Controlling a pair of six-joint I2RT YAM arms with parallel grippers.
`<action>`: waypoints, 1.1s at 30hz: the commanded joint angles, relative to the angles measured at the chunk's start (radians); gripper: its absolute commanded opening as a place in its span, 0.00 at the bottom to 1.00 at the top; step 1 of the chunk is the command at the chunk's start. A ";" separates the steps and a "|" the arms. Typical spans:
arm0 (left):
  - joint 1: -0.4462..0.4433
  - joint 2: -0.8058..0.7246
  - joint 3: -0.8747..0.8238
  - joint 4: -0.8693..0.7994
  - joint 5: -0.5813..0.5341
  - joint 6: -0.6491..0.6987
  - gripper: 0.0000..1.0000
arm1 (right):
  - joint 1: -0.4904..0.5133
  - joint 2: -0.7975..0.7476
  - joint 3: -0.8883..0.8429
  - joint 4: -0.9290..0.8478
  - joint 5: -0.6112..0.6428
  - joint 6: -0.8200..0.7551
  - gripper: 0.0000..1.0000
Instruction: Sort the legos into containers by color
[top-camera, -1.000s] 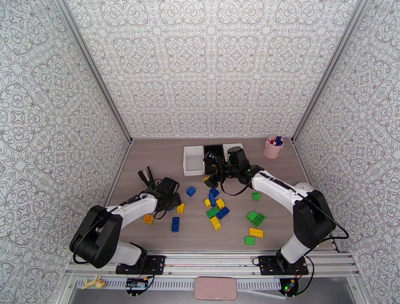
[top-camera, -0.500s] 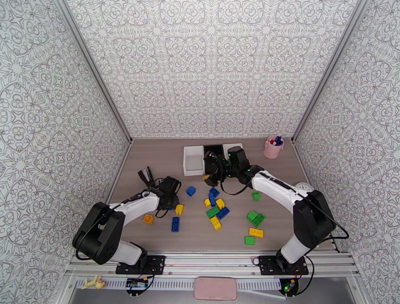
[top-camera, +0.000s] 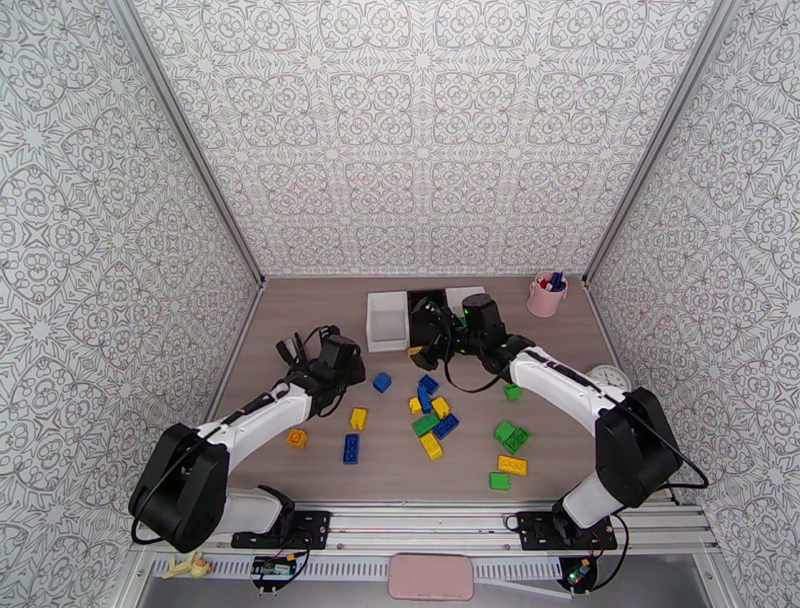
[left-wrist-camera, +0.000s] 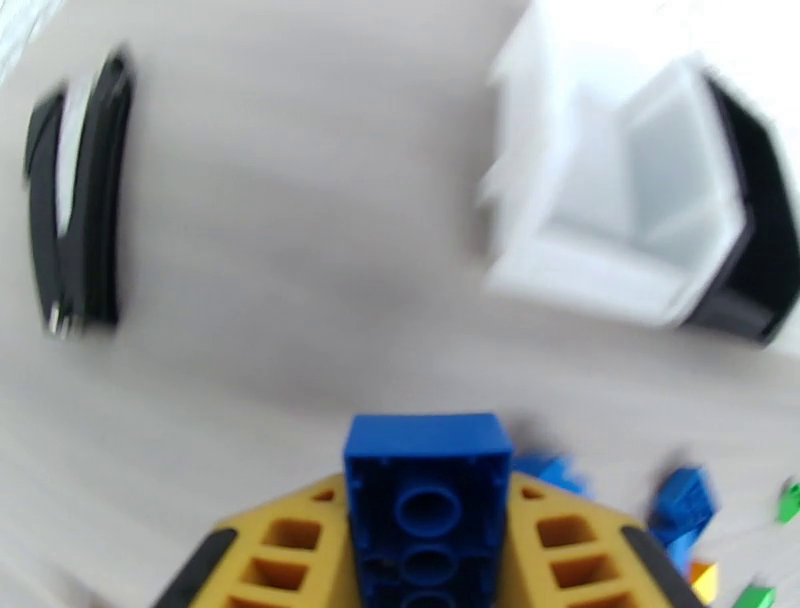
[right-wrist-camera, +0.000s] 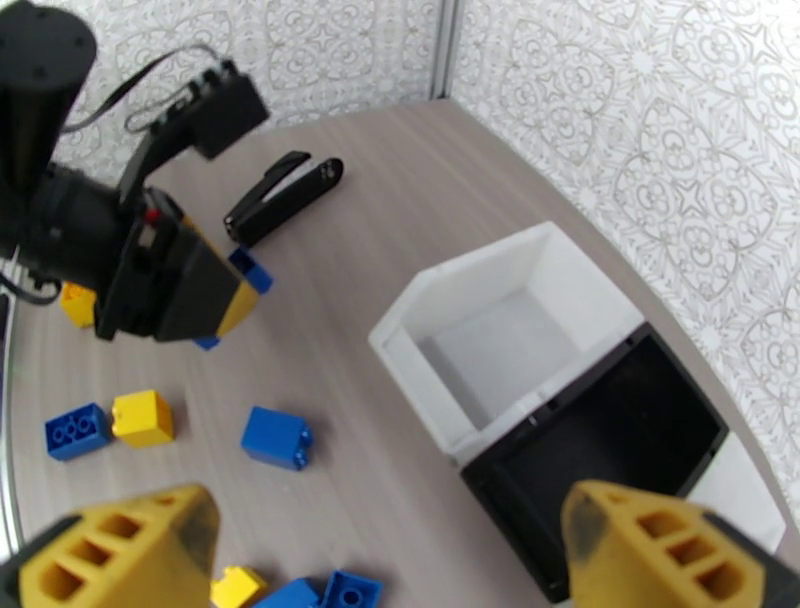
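My left gripper (left-wrist-camera: 428, 560) is shut on a blue lego (left-wrist-camera: 428, 490), held above the table with its underside facing the left wrist camera. In the top view the left gripper (top-camera: 340, 372) hovers left of the containers: a white bin (top-camera: 387, 322), a black bin (top-camera: 430, 303) and a second white bin (top-camera: 462, 293) partly under my right arm. My right gripper (right-wrist-camera: 390, 560) is open and holds nothing, low over the table just in front of the white bin (right-wrist-camera: 510, 340) and black bin (right-wrist-camera: 610, 440). Blue, yellow and green legos (top-camera: 430, 412) lie scattered mid-table.
A black stapler (top-camera: 293, 352) lies by the left wall, close to my left arm. A pink pen cup (top-camera: 546, 295) stands at the back right. A white round object (top-camera: 610, 377) sits by the right wall. Patterned walls close three sides.
The left gripper has shut on a blue lego, lifted it and swung up toward the bins. The right gripper has shifted slightly and stays open.
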 joint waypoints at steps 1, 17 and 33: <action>0.004 0.069 0.096 0.142 0.009 0.097 0.32 | -0.008 -0.033 -0.026 0.031 0.005 0.029 0.94; 0.026 0.528 0.524 0.187 0.093 0.190 0.31 | -0.021 -0.103 -0.102 0.035 0.058 0.054 0.94; 0.029 0.496 0.511 0.264 0.136 0.228 0.65 | -0.021 -0.159 -0.162 0.045 0.145 0.166 0.95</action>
